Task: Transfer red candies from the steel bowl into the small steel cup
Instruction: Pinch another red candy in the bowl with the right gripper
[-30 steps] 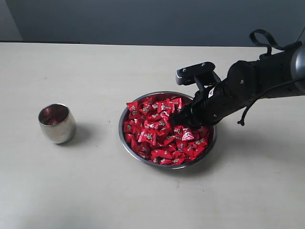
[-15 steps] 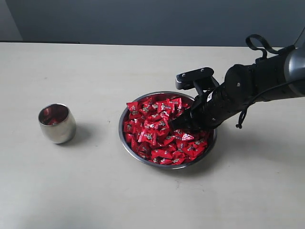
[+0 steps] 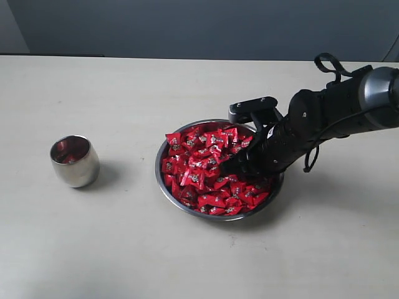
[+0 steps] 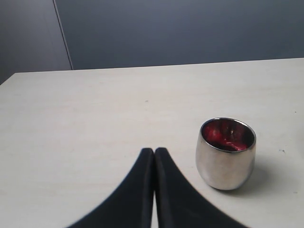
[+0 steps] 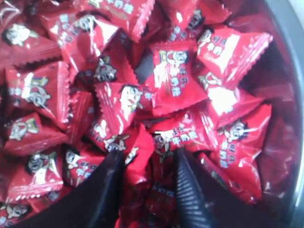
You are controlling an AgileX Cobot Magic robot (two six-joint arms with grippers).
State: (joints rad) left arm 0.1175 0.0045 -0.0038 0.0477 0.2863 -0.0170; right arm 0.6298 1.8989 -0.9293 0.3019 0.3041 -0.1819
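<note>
**Right fingers open in the candy pile; left fingers shut beside the cup**

1. Foreground. A pale tabletop (image 3: 124, 255) is seen, bare along its near edge.

2. Steel bowl. The steel bowl (image 3: 159, 174) stands upright on the tabletop, slightly right of centre in the exterior view. It is heaped with the red candies (image 3: 198, 177), which reach close to the rim on all sides.

3. Right gripper. The right gripper (image 3: 229, 167) is reached in over the bowl's right rim and lowered into the pile near its middle. In the right wrist view the gripper (image 5: 148, 164) is seen with its two black fingers (image 5: 107, 190) spread apart. The tips are pressed among the wrappers (image 5: 175, 76), and candies lie in the gap. No candy is seen clamped or lifted.

4. Small steel cup. The small steel cup (image 3: 75, 162) stands upright, well apart from the bowl on its left side. Red is seen inside it. Whether this is candy or reflection cannot be told from the exterior view.

5. Left gripper. In the left wrist view the left gripper (image 4: 154, 153) is seen with its fingers closed together and nothing between them. It is held above the tabletop, near the cup (image 4: 225, 159) but not touching it.

6. Background. A grey-blue wall (image 3: 199, 28) is seen behind the far edge of the tabletop.
</note>
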